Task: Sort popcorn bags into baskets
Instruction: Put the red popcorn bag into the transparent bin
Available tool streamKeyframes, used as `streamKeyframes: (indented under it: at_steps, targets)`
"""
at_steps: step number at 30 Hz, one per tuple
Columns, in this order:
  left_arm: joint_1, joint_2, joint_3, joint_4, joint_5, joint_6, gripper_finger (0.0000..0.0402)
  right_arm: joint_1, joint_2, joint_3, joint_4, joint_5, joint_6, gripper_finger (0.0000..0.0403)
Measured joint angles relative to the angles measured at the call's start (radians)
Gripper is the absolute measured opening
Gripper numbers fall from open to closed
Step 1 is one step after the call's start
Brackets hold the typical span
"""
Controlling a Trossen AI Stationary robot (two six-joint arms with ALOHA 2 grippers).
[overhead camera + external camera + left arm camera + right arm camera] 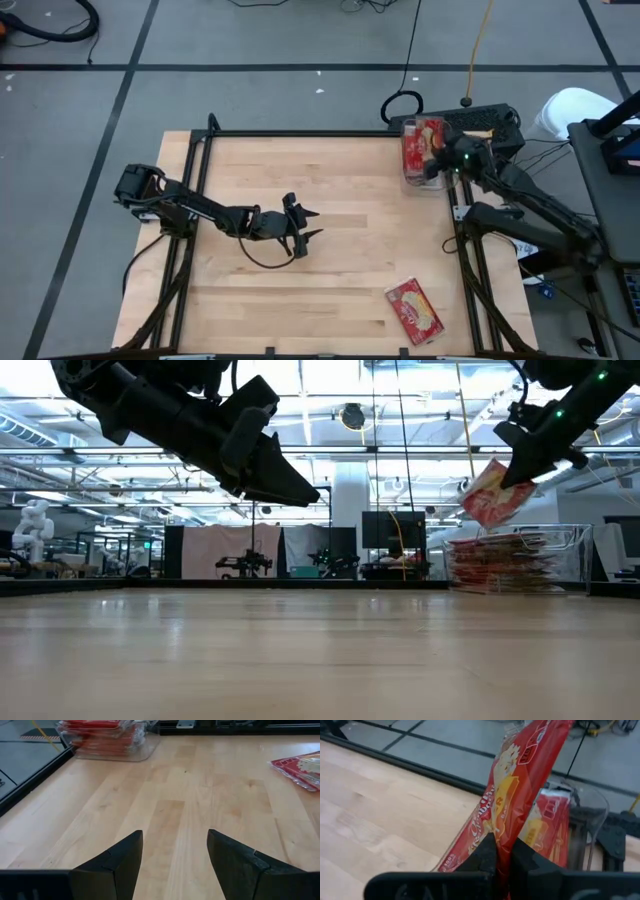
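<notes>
High view shows the worktop [330, 240] nearly cleared; the tub [421, 178] at its far right corner is stacked full. Just above it the right end effector [502, 862] pinches a bag [520, 795] edge-on: level it, centre it, then release low. One bag [414, 311] waits near the front edge. The left end effector [175, 865] hovers mid-worktop, jaws wide, empty.

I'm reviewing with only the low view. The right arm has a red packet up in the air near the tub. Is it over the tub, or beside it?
Observer: From above, the right gripper holds the popcorn bag directly over the basket.
Operator: Any bags left on the table?
Observer: One, the loose bag near the front edge, right side.
Operator: And the left arm?
Observer: The left gripper is open, empty, mid-table.
</notes>
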Motion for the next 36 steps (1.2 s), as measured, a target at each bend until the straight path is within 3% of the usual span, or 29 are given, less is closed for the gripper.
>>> streamKeyframes:
  at_steps: [10, 14, 20, 36]
  targets:
    - [-0.007, 0.000, 0.000, 0.000, 0.010, -0.011, 0.0227, -0.190, 0.054, 0.000, -0.014, -0.140, -0.082, 0.0013]
    - [-0.007, 0.000, 0.000, 0.000, 0.011, -0.011, 0.0227, -0.226, 0.083, 0.000, -0.027, -0.140, -0.115, 0.0013]
    - [-0.007, 0.000, 0.000, 0.000, 0.011, -0.010, 0.0227, -0.248, 0.113, 0.000, -0.024, -0.138, -0.144, 0.0020]
    - [0.002, 0.000, 0.001, 0.002, 0.012, -0.009, 0.0227, -0.250, 0.155, -0.074, 0.078, -0.079, -0.181, 0.0083]
